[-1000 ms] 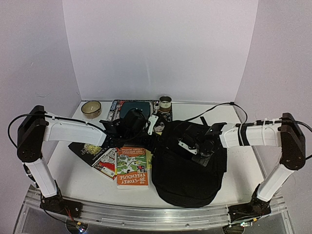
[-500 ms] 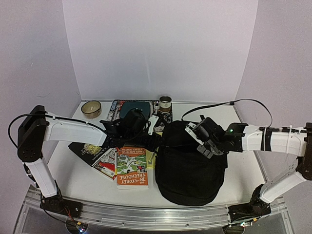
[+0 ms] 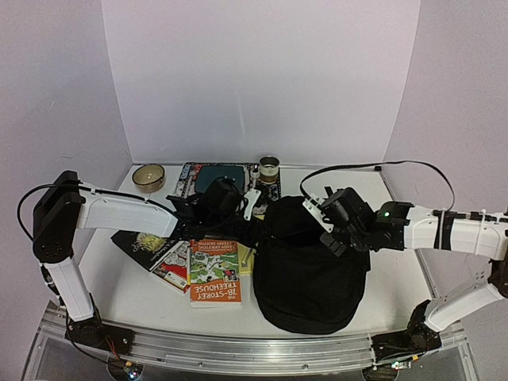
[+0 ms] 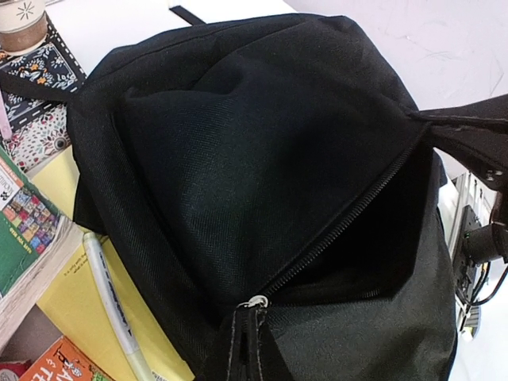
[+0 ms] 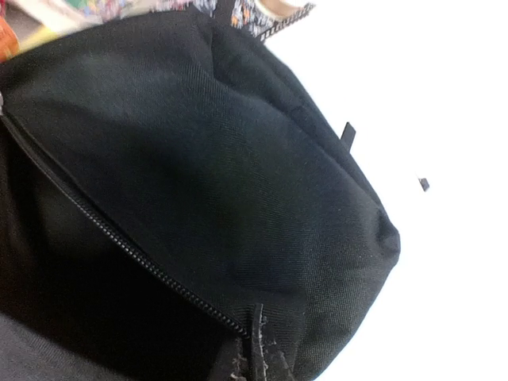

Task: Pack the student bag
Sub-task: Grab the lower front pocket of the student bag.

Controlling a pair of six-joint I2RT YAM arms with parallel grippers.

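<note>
The student bag (image 3: 309, 274) is a large black backpack lying at the table's front centre-right, its top towards the back. Its main zipper (image 4: 341, 226) is open and the dark inside shows. My left gripper (image 3: 255, 230) is at the bag's top left corner, shut on the black zipper pull (image 4: 242, 349) below the metal ring (image 4: 255, 302). My right gripper (image 3: 335, 236) is at the top right corner, shut on a fabric tab (image 5: 258, 353) at the zipper's end. Both pull the opening taut between them. The fingertips show at the bottom of both wrist views.
Left of the bag lie an orange Treehouse book (image 3: 216, 287), a green book (image 3: 213, 255), a yellow notebook (image 4: 71, 317) with a white marker (image 4: 111, 302) on it, and a black book (image 3: 136, 240). At the back stand a bowl (image 3: 148, 176), a teal pad on a patterned mat (image 3: 218, 176) and a cup.
</note>
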